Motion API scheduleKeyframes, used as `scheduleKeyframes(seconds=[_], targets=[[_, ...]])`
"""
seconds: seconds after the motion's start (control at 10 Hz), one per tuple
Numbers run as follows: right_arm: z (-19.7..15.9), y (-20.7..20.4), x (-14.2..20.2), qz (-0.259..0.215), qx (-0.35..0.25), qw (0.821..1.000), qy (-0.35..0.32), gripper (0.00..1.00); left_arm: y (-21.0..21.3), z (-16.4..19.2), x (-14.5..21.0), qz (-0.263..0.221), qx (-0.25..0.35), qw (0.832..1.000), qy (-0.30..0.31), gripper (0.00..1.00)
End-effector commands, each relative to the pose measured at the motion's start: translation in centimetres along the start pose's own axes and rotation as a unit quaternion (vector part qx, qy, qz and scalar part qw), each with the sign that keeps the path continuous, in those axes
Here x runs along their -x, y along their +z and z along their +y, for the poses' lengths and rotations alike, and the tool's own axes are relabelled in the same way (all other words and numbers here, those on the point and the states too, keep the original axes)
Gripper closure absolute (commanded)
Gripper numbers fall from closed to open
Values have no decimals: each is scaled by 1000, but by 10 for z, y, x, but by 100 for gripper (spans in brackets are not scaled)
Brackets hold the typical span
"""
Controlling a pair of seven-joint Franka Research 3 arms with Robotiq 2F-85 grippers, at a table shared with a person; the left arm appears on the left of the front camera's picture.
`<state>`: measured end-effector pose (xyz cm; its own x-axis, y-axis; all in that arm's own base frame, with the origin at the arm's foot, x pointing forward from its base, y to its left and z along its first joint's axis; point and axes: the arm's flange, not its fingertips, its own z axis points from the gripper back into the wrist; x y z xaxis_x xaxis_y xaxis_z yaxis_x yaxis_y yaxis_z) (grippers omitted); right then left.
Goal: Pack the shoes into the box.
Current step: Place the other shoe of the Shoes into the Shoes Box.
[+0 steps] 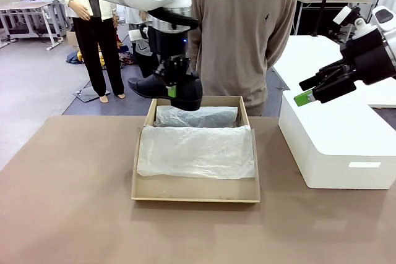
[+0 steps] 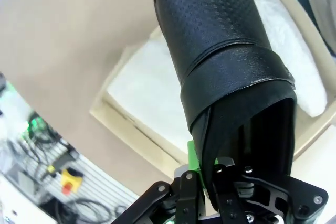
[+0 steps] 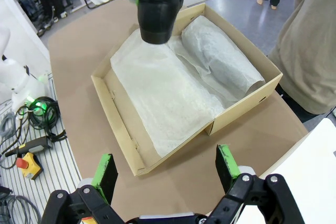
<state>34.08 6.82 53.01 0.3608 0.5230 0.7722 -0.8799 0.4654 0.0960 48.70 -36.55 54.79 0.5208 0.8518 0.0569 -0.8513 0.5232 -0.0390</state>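
Left hand (image 1: 176,80) clenched on the black shoe (image 1: 145,86), hanging upper centre, just above the far end of the open box (image 1: 195,196) mid-frame on the surface (image 1: 74,202). Right hand (image 1: 303,91) spread wide, empty, at the right edge.

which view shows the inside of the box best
The right wrist view: it looks down into the open box, tissue lining in plain sight. The front view sees it at a shallow angle; in the left wrist view the shoe hides much of it.
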Motion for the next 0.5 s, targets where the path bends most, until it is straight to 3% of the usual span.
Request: scheduleKeyframes(seconds=[0.0, 0.2, 0.4], targets=[[-2, -3, 0, -18, -6, 1000, 11, 0, 5, -22, 23, -10, -5, 995, 104, 100], [-2, -3, 0, -18, -6, 1000, 11, 0, -1, -44, 43, -1, -11, 987, 162, 100], [-2, -3, 0, -18, -6, 1000, 11, 0, -13, -64, 63, -29, -5, 980, 196, 100]])
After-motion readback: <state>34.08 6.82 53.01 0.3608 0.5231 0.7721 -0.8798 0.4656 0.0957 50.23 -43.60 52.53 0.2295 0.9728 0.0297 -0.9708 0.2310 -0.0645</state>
